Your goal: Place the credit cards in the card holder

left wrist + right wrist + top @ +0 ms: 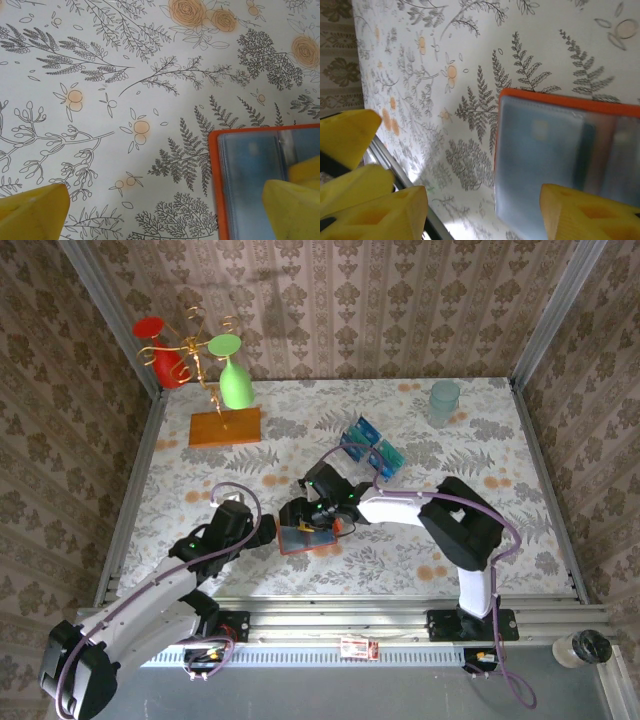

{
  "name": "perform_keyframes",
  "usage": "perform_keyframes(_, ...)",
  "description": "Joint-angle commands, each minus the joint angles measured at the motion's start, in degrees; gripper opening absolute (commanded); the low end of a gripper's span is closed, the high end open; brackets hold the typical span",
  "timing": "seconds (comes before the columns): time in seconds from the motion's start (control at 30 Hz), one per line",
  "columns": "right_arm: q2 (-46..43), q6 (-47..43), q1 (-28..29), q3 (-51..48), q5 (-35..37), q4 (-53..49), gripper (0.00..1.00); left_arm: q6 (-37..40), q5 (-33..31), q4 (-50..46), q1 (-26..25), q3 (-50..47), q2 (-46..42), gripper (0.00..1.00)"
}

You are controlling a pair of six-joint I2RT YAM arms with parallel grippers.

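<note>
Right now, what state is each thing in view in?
card holder, open, lying flat, inside up
credit cards, standing on edge farther back, outside the holder
left gripper, open, one finger over the holder
right gripper, open, one finger over the holder
tumbler, upright
green glass, hanging upside down

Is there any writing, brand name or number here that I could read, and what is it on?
No text here can be read.
Small red and white tag on the front rail: too small to read.
Card holder: its pockets are blurred, no print legible.
Credit cards farther back on the table: too small to read.
</note>
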Motion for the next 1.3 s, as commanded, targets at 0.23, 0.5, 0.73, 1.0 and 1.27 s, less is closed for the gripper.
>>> perform_keyframes(0.23, -12.9, -14.2, -4.7, -4.8, 18.2, -21.0, 0.61, 0.0, 2.1, 3.6, 0.6, 2.5, 3.5, 1.00)
perform_keyframes(0.5, -10.5, -20.2, -4.7, -2.8, 25.0, -27.9, 0.61, 0.4, 3.6, 6.2, 0.3, 3.9, 7.8, 1.00)
perform_keyframes(0.73, -6.6, -20.7, -4.9, -1.9, 24.7, -27.2, 0.39, 0.3, 4.3, 8.0, -0.4, 4.8, 11.6, 1.00)
perform_keyframes(1.0, -9.8, -20.3, -6.4, -5.4, 25.0, -26.5, 0.00, 0.0, 4.5, 9.9, -1.2, 4.8, 14.1, 1.00)
perform_keyframes(1.27, -14.3, -20.2, -7.9, -10.0, 25.5, -27.5, 0.00, -0.2, 4.8, 12.3, -2.0, 5.1, 17.2, 1.00)
